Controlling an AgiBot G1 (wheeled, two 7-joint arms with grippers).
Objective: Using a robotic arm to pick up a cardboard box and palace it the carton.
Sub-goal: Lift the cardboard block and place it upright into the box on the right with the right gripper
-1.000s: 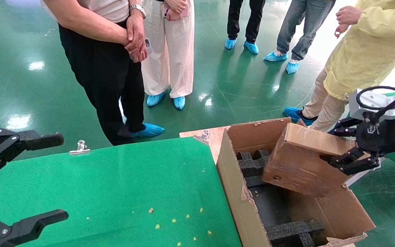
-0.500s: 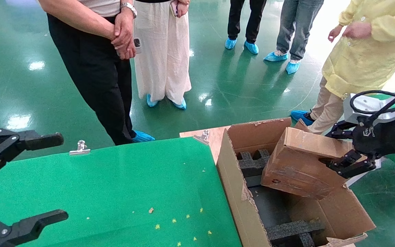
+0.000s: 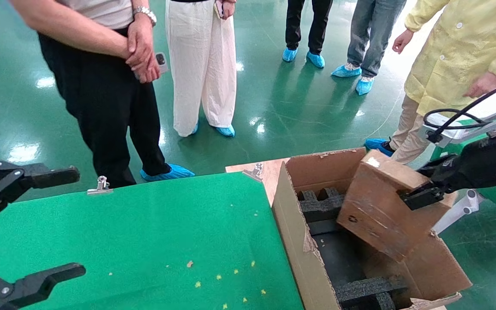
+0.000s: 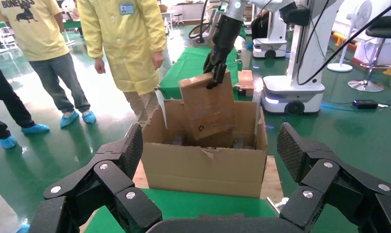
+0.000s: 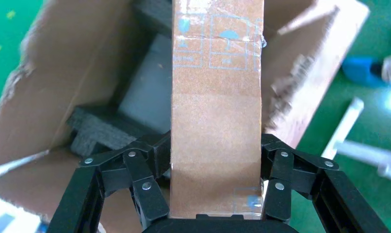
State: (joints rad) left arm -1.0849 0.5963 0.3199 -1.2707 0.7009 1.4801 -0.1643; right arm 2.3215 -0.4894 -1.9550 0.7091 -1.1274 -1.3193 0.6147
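Observation:
My right gripper (image 3: 420,191) is shut on the upper end of the small brown cardboard box (image 3: 377,215). The box hangs steeply tilted, its lower end down inside the large torn-edged carton (image 3: 286,224), above the black foam blocks (image 3: 321,206). In the right wrist view the fingers (image 5: 150,160) clamp both broad sides of the box (image 5: 215,97), with the carton (image 5: 62,82) below. The left wrist view shows the box (image 4: 208,109) in the carton (image 4: 203,167) and the right gripper (image 4: 214,77) on its top. My left gripper (image 3: 73,221) is open and empty at the far left.
Several people stand on the green floor behind the table and beside the carton. The green table cover (image 3: 144,232) is held by metal clips (image 3: 100,184). A wooden board (image 3: 269,172) lies under the carton. A white tube (image 3: 459,211) stands to its right.
The right gripper has moved down and turned, tipping the cardboard box steeper so its lower end sinks deeper into the carton. The bystanders shifted. The left arm has not moved.

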